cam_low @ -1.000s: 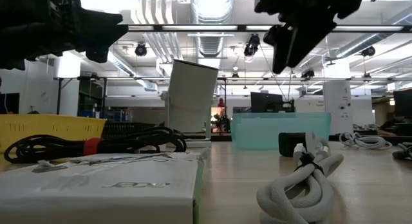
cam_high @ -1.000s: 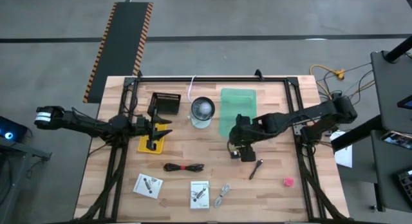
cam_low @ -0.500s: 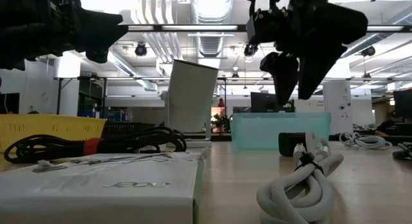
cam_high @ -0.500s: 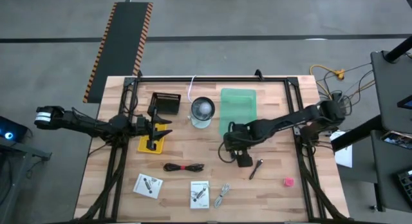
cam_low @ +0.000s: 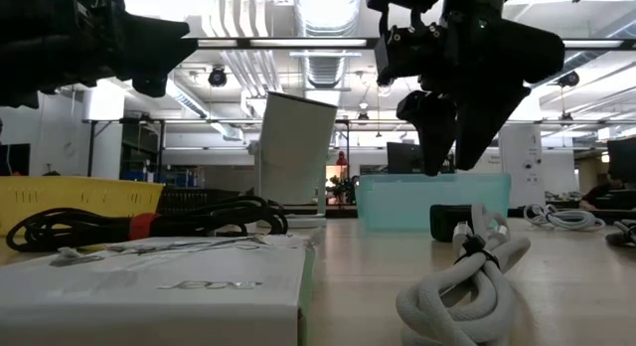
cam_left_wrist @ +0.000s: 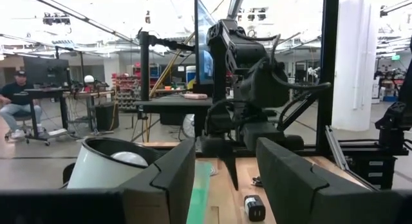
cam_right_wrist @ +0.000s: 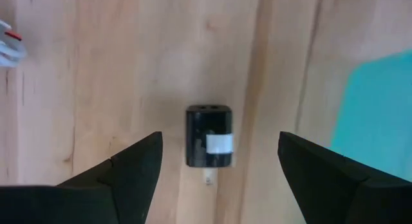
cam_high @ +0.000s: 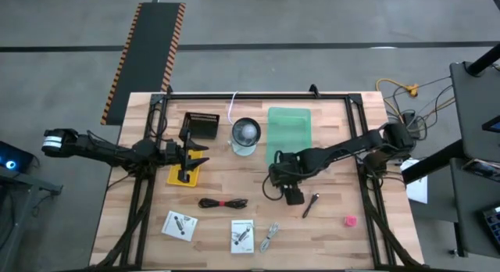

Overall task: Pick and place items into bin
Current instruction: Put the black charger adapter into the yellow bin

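My right gripper (cam_right_wrist: pixel 219 135) is open and points down above the tiny black cube (cam_right_wrist: pixel 208 137), which lies flat on the wood between its fingers without touching them. The low view shows this gripper (cam_low: pixel 442 127) hanging clear above the cube (cam_low: pixel 452 222). On the near part of the table lie the black-and-red cable (cam_high: pixel 223 202), two white cards (cam_high: pixel 179 225) (cam_high: pixel 242 235), a pale bundled piece (cam_high: pixel 269 237), the dark stick tool (cam_high: pixel 311 204) and the pink lump (cam_high: pixel 350 221). My left gripper (cam_high: pixel 195 156) waits open over the yellow bin (cam_high: pixel 185 176).
A teal tray (cam_high: pixel 289 135), a white lamp (cam_high: pixel 245 137) and a black basket (cam_high: pixel 201 126) stand toward the far side. The dark frame rails (cam_high: pixel 250 96) border the table. Bare wood lies between the cable and the cube.
My right gripper has moved a little toward the near edge, and has come down over the black cube. The cube and the other items have stayed in place.
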`<action>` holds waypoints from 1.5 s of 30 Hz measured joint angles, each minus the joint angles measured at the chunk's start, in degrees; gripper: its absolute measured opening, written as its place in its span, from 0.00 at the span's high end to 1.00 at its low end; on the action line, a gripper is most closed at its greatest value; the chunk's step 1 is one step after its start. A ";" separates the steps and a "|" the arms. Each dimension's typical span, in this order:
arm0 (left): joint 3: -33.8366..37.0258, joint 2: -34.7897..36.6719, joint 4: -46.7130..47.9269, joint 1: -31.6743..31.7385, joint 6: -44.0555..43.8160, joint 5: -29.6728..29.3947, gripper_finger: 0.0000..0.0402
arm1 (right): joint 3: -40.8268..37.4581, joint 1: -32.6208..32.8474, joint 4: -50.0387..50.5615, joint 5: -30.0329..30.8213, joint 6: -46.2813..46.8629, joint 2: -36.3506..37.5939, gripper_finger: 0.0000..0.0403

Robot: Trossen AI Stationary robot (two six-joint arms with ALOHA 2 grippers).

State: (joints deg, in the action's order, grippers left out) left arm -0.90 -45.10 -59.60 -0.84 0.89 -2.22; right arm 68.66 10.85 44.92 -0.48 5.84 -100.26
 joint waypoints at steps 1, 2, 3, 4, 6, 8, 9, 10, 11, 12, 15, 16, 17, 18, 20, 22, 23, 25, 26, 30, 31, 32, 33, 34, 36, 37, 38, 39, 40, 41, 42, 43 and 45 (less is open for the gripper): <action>0.01 -0.01 0.11 0.00 0.00 0.00 0.62 | 0.00 0.23 -0.26 0.01 0.00 -0.37 0.28; 0.01 0.00 0.12 0.00 0.00 0.00 0.62 | -0.04 0.52 -0.32 0.01 -0.01 -0.87 0.28; 0.01 -0.02 0.00 0.00 0.00 0.00 0.62 | -0.07 0.65 -0.36 0.01 -0.01 -1.35 0.28; 0.01 -0.07 -0.02 0.00 0.00 0.00 0.62 | -0.07 0.74 -0.53 -0.01 0.02 -1.79 0.28; 0.01 -0.07 0.10 0.00 0.00 0.00 0.62 | -0.07 0.92 -0.56 0.01 0.51 -2.69 0.29; 0.01 -0.08 0.02 0.00 0.00 0.00 0.62 | -0.07 0.92 -0.63 0.01 0.83 -3.63 0.29; 0.01 -0.09 0.05 0.00 0.00 0.00 0.62 | -0.09 0.92 -0.59 0.01 0.89 -4.01 0.29; 0.01 -0.09 0.05 0.00 0.00 0.00 0.62 | -0.11 0.92 -0.54 0.01 1.40 -4.38 0.28; 0.01 -0.09 0.03 0.00 0.00 0.00 0.62 | -0.11 0.92 -0.60 0.01 1.79 -4.71 0.28; 0.01 -0.09 0.03 0.00 0.00 0.00 0.62 | -0.11 0.92 -0.51 0.01 1.95 -4.88 0.29; 0.01 -0.11 0.03 0.00 0.00 0.01 0.62 | -0.33 0.92 -0.52 0.03 2.00 -5.22 0.29; 0.01 -0.11 0.07 0.00 0.00 0.01 0.62 | -0.31 0.92 -0.58 0.03 2.02 -5.34 0.30; 0.01 -0.09 0.07 0.00 0.00 0.00 0.62 | -0.40 0.92 -0.52 0.03 2.19 -5.39 0.30; 0.01 -0.07 0.03 0.00 0.00 0.00 0.62 | -0.55 0.94 -0.56 0.01 2.90 -5.39 0.30; 0.01 -0.13 0.09 0.00 0.00 0.01 0.62 | -0.56 0.98 -0.98 0.05 5.20 -5.62 0.31; 0.01 -0.10 0.01 0.00 0.00 0.00 0.62 | -0.94 1.01 -0.85 0.04 5.58 -5.75 0.32; 0.01 -0.24 -0.16 0.00 0.00 0.00 0.62 | -1.07 1.01 -0.78 0.04 5.59 -5.94 0.32; 0.01 -0.13 0.22 0.00 0.00 0.02 0.62 | -1.19 1.01 -0.97 0.05 5.79 -6.18 0.33; 0.01 -0.19 0.00 0.00 0.00 0.02 0.62 | -1.29 1.01 -0.76 0.05 5.80 -6.22 0.34; 0.01 -0.13 0.04 0.00 0.00 0.00 0.62 | -1.31 1.01 -1.37 0.32 5.80 -6.37 0.38; 0.01 -0.13 0.03 0.00 0.00 0.00 0.62 | -1.31 1.01 -1.39 0.46 5.80 -6.40 0.39; 0.01 -0.13 0.03 0.00 0.00 0.00 0.62 | -1.31 1.01 -1.54 0.48 5.80 -6.40 0.40; 0.01 -0.11 0.11 0.00 0.00 0.00 0.62 | -1.31 1.01 -1.76 0.49 5.80 -6.39 0.41; 0.01 -0.09 0.04 0.00 0.00 0.00 0.62 | -1.31 1.01 -1.83 0.51 5.80 -6.39 0.42; 0.01 -0.19 0.02 0.00 0.00 0.00 0.62 | -1.31 1.01 -1.81 0.51 5.78 -6.39 0.44; 0.01 -0.17 0.12 0.00 0.00 0.00 0.62 | -1.31 1.01 -1.87 0.51 5.73 -6.39 0.45; 0.01 -0.14 0.10 0.00 0.00 0.00 0.62 | -1.35 1.01 -1.88 0.51 5.39 -6.39 0.46; 0.01 -0.10 0.01 0.00 0.00 0.00 0.62 | -1.43 1.01 -1.88 0.55 4.77 -6.39 0.47; 0.01 -0.09 0.01 0.00 0.00 0.00 0.62 | -1.50 1.01 -1.89 0.59 4.28 -6.39 0.48; 0.01 -0.09 0.05 0.00 0.00 0.00 0.62 | -1.51 1.01 -1.86 0.60 4.03 -6.39 0.49; 0.01 -0.09 0.07 0.00 0.00 0.00 0.62 | -1.51 1.01 -1.95 0.60 3.92 -6.39 0.50; 0.01 -0.09 0.03 0.00 0.00 0.00 0.62 | -1.51 1.01 -2.02 0.60 3.85 -6.39 0.52; 0.01 -0.19 0.04 0.00 0.00 -0.02 0.62 | -1.51 1.01 -2.03 0.60 3.71 -6.39 0.55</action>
State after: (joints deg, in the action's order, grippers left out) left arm -0.89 -45.29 -59.55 -0.84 0.89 -2.24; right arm 67.16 11.86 42.89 0.12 9.55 -106.65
